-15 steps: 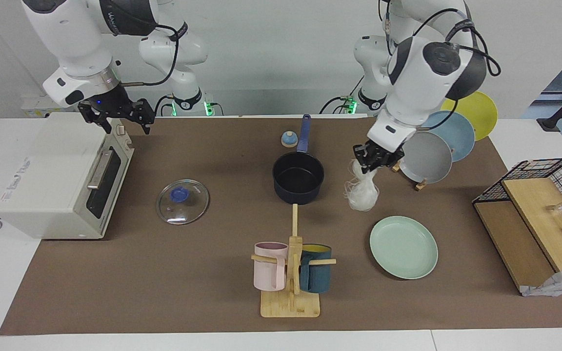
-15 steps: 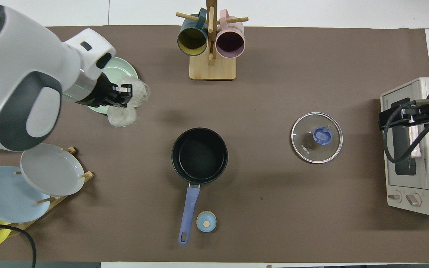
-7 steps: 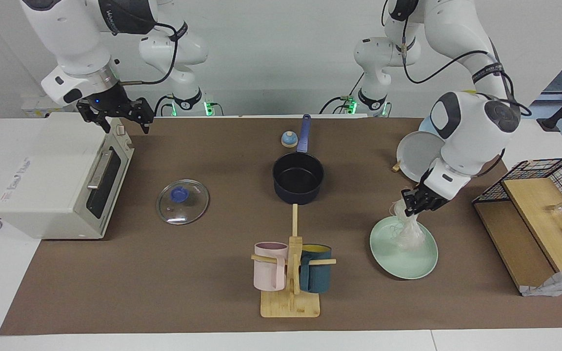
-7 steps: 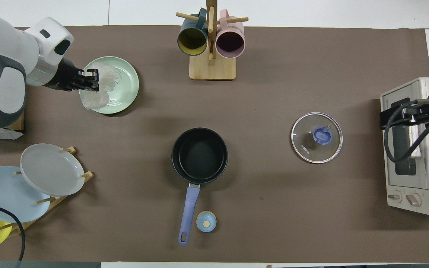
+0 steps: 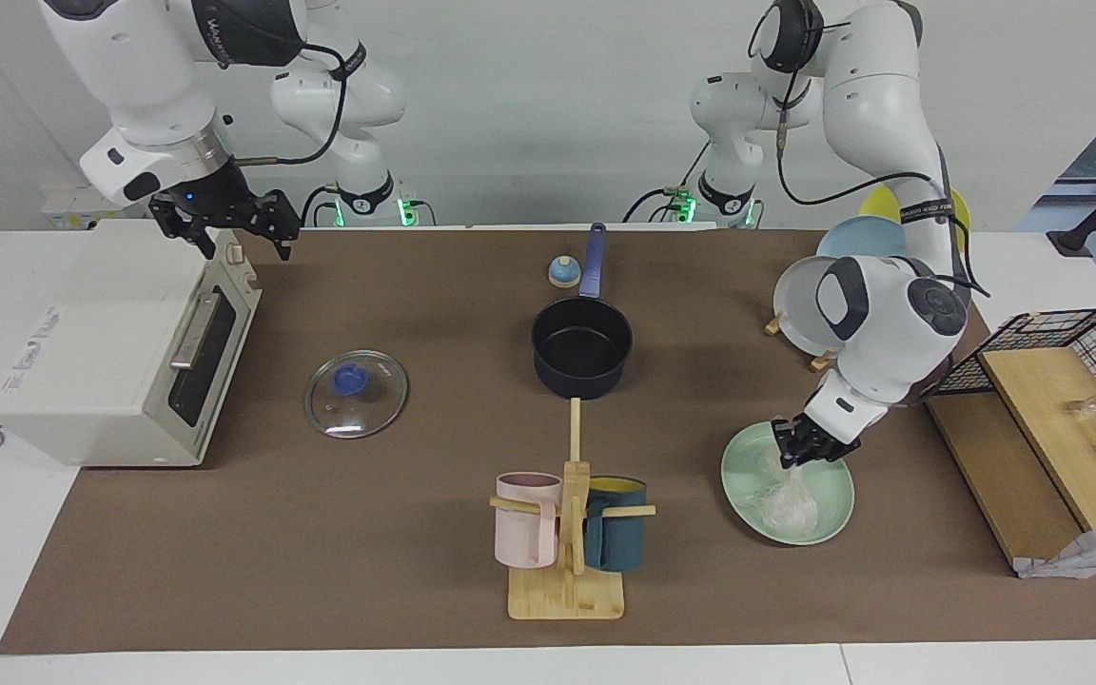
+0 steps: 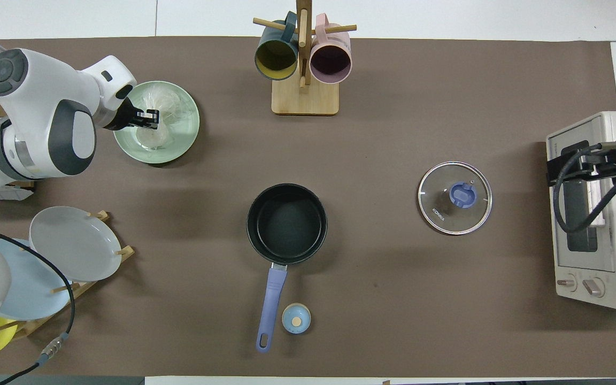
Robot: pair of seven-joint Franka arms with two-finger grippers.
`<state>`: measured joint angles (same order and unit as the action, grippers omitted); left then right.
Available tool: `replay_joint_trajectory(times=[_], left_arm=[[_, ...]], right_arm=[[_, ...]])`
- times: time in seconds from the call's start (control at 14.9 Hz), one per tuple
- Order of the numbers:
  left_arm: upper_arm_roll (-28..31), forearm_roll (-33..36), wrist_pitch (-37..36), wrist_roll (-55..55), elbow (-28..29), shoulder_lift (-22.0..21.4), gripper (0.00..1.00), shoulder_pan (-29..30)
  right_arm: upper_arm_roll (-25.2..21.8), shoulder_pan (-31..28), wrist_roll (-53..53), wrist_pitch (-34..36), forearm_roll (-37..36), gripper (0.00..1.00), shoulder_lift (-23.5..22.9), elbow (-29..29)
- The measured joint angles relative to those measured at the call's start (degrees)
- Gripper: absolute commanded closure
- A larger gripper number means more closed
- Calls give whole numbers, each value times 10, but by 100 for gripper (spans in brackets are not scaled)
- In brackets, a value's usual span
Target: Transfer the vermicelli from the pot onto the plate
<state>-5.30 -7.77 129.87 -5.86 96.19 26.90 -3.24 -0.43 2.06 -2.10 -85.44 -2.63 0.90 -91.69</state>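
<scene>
The vermicelli [image 5: 789, 505] is a translucent white clump whose lower part rests on the mint-green plate [image 5: 738, 473]. My left gripper [image 5: 798, 456] is low over the plate and shut on the top strands. In the overhead view the left gripper [image 6: 151, 117] sits over the plate [image 6: 186, 132] with the vermicelli [image 6: 162, 107] spread beside it. The navy pot [image 5: 581, 348] stands empty mid-table with its blue handle toward the robots; it also shows in the overhead view [image 6: 286, 223]. My right gripper [image 5: 247, 249] waits open over the toaster oven.
A toaster oven [image 5: 110, 342] stands at the right arm's end, a glass lid [image 5: 356, 393] beside it. A mug tree [image 5: 569, 533] is farther from the robots than the pot. A plate rack [image 5: 800, 304] and wire basket [image 5: 1062, 352] are at the left arm's end.
My left gripper carried the vermicelli to over the mint plate and lowered it until the clump rests on the plate. The right arm has not moved.
</scene>
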Motion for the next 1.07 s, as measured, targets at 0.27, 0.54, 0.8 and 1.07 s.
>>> replay_joint_trajectory(times=[0.27,0.54,0.8,1.07], left_arm=[[1,2,-26,-6,-6,-14,0,0],[22,11,-143,0,-29,-93,0,1],[28,19,-292,27,-41,-192,0,1],[30,37,-388,63,-27,-264,0,1]], right_arm=[[0,0,0,0,0,0,0,0],[0,0,0,0,0,0,4,2],[1,0,0,-3,0,0,4,5],[0,0,0,-5,0,0,4,6]])
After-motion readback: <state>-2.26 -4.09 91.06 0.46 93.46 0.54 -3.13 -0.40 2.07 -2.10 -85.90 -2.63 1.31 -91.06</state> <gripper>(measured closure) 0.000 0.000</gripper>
